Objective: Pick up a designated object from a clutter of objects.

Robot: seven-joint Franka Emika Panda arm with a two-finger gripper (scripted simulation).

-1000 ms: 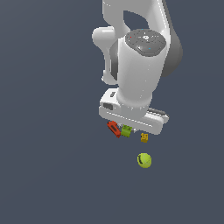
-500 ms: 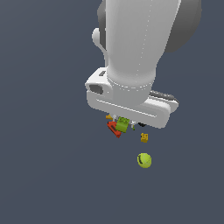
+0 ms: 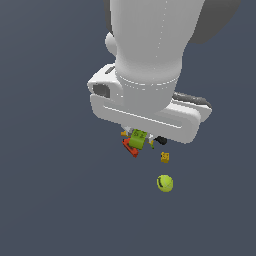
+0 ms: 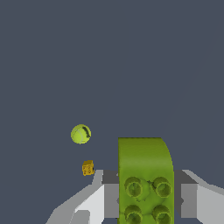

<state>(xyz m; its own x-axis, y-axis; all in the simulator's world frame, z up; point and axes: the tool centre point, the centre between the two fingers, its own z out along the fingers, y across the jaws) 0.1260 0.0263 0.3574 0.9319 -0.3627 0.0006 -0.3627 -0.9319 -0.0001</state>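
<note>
Dark grey floor fills both views. Your gripper (image 4: pixel 146 199) is clamped on the green block (image 4: pixel 145 179), raised clear so the tennis ball (image 3: pixel 165 183) and yellow-orange block (image 3: pixel 165 157) stay undisturbed.

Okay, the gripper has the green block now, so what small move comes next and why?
Probably a short, steady lift straight up. In the wrist view the green block sits between the fingers of the gripper, so it looks grasped, while the exterior view shows it close above the drill.
</note>
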